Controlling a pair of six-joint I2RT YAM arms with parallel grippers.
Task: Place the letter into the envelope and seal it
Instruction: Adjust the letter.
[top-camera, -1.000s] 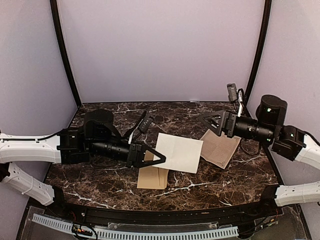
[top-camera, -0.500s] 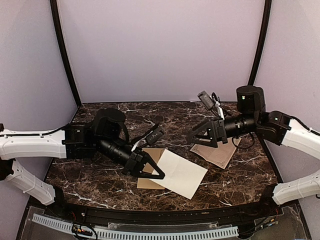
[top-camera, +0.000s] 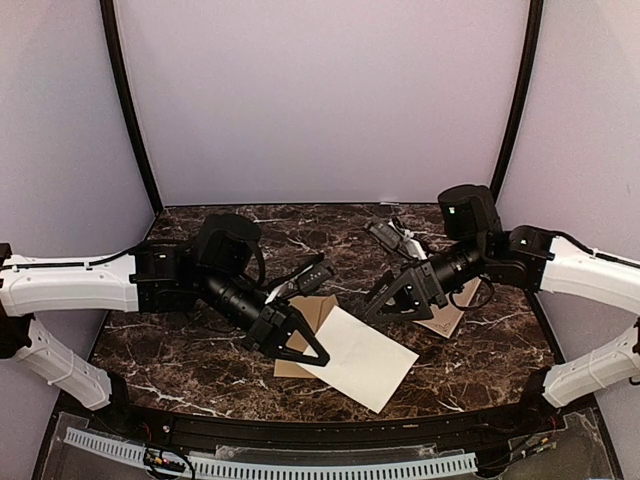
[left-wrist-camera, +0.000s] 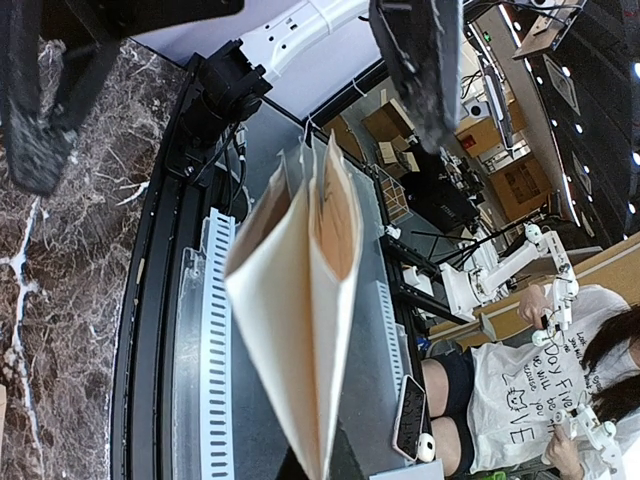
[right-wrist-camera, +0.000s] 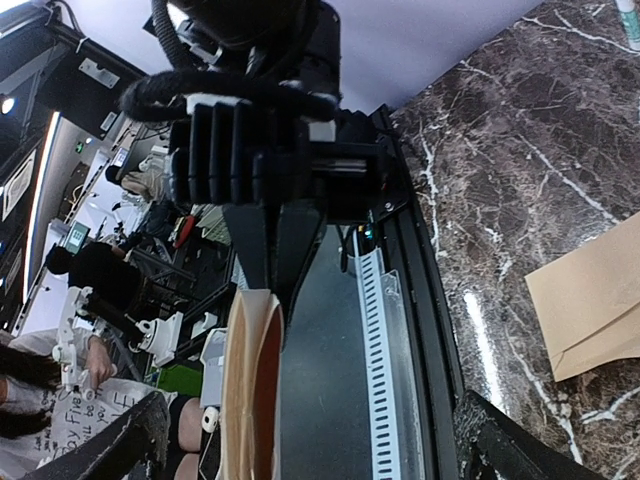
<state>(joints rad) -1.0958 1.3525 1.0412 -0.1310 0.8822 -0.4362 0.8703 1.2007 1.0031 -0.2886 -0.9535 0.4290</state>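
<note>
The envelope lies flat on the surface with nothing visible inside it. Most of it is covered by the left gripper and by the letter, so only brown patches show at the far and near edges. I cannot make out its flap or any mark on its face.

The left gripper is clamped narrowly on one edge of the letter and holds it up off the surface, near the front edge, with the plain pale side up. From the left wrist the letter appears edge-on as a folded V. Its inner face is tan with a few dark marks too small to read, and the gripper's own fingers are cut off at the bottom of that view. The right gripper hangs just beyond the letter's far edge without touching it, its jaws spread wide. A second tan sheet lies on the surface and is largely hidden behind the right arm.

Compared with half a second ago, the right gripper has come down and in from above that second sheet towards the letter. The letter has swung slightly nearer the front edge in the left gripper's grasp. The envelope has not moved.
</note>
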